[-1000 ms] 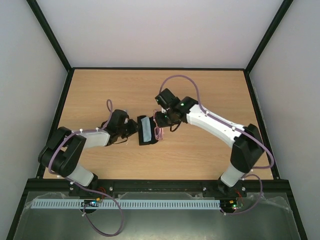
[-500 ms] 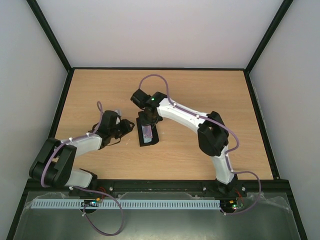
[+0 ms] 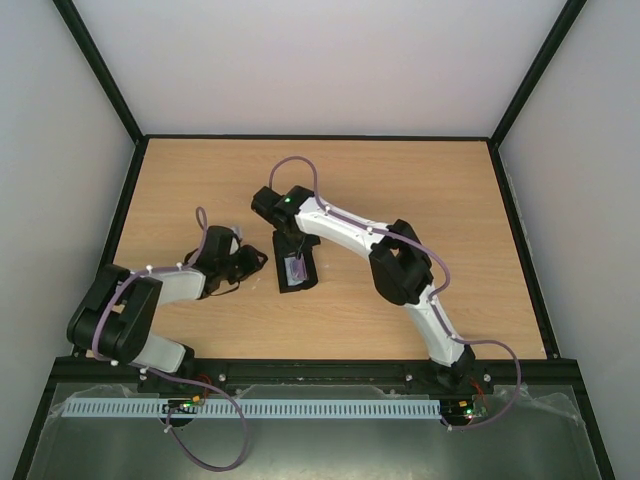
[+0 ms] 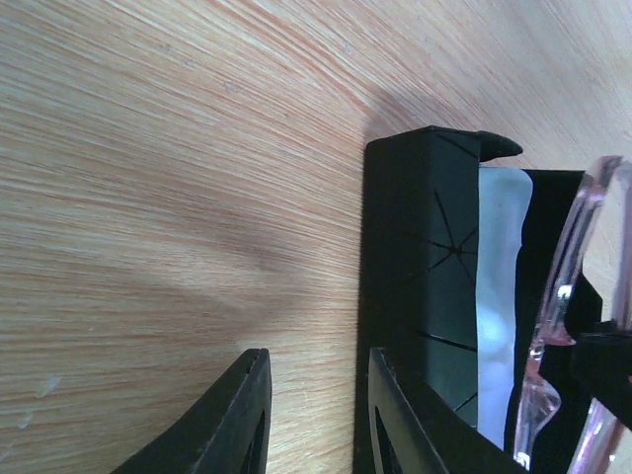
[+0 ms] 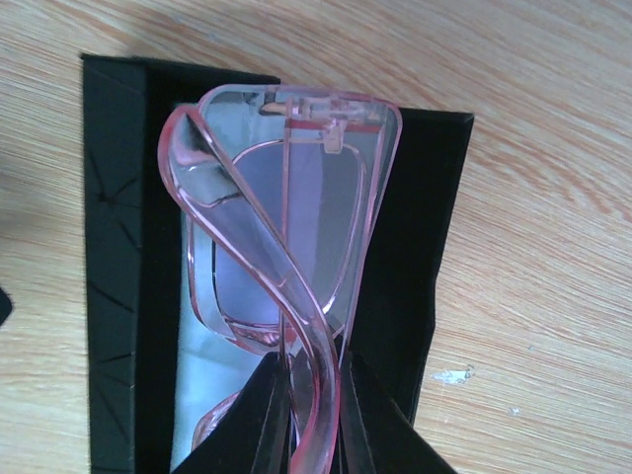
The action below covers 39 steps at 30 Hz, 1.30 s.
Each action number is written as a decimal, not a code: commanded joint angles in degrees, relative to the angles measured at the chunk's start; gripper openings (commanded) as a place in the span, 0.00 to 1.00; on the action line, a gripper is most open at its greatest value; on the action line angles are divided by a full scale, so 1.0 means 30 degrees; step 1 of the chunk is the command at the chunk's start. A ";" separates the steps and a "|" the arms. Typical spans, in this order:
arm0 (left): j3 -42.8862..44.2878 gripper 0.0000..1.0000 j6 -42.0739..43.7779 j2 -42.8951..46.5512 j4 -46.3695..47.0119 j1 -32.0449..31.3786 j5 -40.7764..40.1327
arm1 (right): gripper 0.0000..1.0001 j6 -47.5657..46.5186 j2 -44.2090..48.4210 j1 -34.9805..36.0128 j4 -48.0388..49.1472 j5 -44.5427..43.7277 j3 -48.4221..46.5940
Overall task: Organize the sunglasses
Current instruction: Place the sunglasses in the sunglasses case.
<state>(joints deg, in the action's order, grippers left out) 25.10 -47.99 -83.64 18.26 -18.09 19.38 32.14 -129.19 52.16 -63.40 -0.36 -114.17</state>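
At the middle of the light wooden counter (image 3: 430,190), your right pincer (image 5: 311,395) is clamped on a slim arm of the thin-framed, translucent pink sunglasses (image 5: 286,227), which are folded and directly over the open black oblong case (image 5: 114,197). A second ago that arm reached in from the right and the sunglasses were just beside the case's right edge. It has since swung across, so the pair now sits above the light blue cloth (image 5: 207,390) lining the case (you cannot tell whether it touches the cloth yet). Your left pincer (image 4: 316,360) has eased back slightly from the case's left wall. Its jaws stand partly apart with only bare wood between them, gripping nothing, and one finger is close against that wall. The pair looks lined up for lowering and release, with closing the case yet to come.
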 commanded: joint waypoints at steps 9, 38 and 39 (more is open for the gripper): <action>-0.0068 0.28 0.0177 -0.1586 0.1699 0.0072 0.0626 | 0.01 -0.0166 -0.1770 0.0119 -0.1619 -0.0467 -0.2255; 0.0455 0.26 -0.0322 -0.3230 0.3166 -0.0156 0.1244 | 0.02 -0.0547 -0.3476 0.0441 -0.2170 0.0209 -0.3172; 0.0466 0.26 -0.0348 -0.3260 0.3207 -0.0215 0.1231 | 0.02 -0.0548 -0.3511 0.0471 -0.2234 0.0230 -0.3139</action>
<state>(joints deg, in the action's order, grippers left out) 25.85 -48.95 -91.83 28.99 -18.15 23.35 31.27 -137.10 52.40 -67.83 -0.14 -122.63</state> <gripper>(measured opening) 0.261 0.101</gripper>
